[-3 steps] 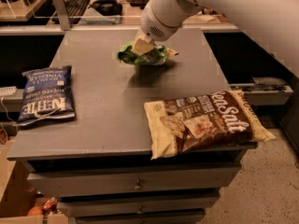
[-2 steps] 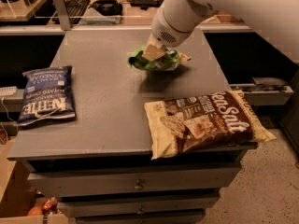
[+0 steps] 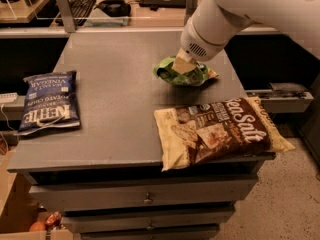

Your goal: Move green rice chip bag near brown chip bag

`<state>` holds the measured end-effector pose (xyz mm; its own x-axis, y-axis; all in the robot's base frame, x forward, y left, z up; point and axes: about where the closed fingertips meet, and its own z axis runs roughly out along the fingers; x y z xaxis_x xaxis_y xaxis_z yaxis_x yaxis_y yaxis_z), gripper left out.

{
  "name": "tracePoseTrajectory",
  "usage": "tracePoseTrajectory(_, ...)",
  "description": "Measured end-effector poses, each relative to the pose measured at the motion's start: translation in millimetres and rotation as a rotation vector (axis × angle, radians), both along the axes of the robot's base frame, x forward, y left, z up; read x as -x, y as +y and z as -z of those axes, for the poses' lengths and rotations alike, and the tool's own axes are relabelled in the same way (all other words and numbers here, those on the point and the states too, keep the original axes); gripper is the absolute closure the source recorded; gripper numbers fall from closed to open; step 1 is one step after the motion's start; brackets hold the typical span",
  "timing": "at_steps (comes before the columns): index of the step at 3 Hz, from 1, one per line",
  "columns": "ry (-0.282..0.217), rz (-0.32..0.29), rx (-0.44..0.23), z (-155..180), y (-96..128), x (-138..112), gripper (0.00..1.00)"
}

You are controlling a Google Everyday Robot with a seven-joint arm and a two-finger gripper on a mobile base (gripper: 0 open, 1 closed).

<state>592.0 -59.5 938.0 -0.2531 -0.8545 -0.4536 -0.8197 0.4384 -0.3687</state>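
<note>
The green rice chip bag (image 3: pixel 192 77) is a small crinkly bright-green bag at the middle right of the grey cabinet top (image 3: pixel 115 59). My gripper (image 3: pixel 183 65) comes down from the upper right on a white arm and is opening at the bag's top, its beige finger over the green foil. The brown chip bag (image 3: pixel 220 129) lies flat at the front right corner, with white "Sea Salt" lettering and cream edges, its right end overhanging the edge. The green bag is just behind the brown bag, a short gap apart.
A dark blue Kettle chip bag (image 3: pixel 50 101) lies at the left edge of the top. Drawers (image 3: pixel 145 199) are below the front edge. A desk with a keyboard (image 3: pixel 80 4) stands behind. A metal rail (image 3: pixel 280 95) sticks out at the right.
My gripper has carried the green bag to the right and toward the front, closer to the brown bag. The brown and blue bags have not moved.
</note>
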Motion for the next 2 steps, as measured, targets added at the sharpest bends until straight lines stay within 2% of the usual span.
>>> tracePoseTrajectory(1, 0.026, -0.007, -0.047, 8.2, -4.0, 3.3, 0.28)
tracePoseTrajectory(2, 0.036, -0.014, -0.071, 6.3, 1.2, 7.6, 0.05)
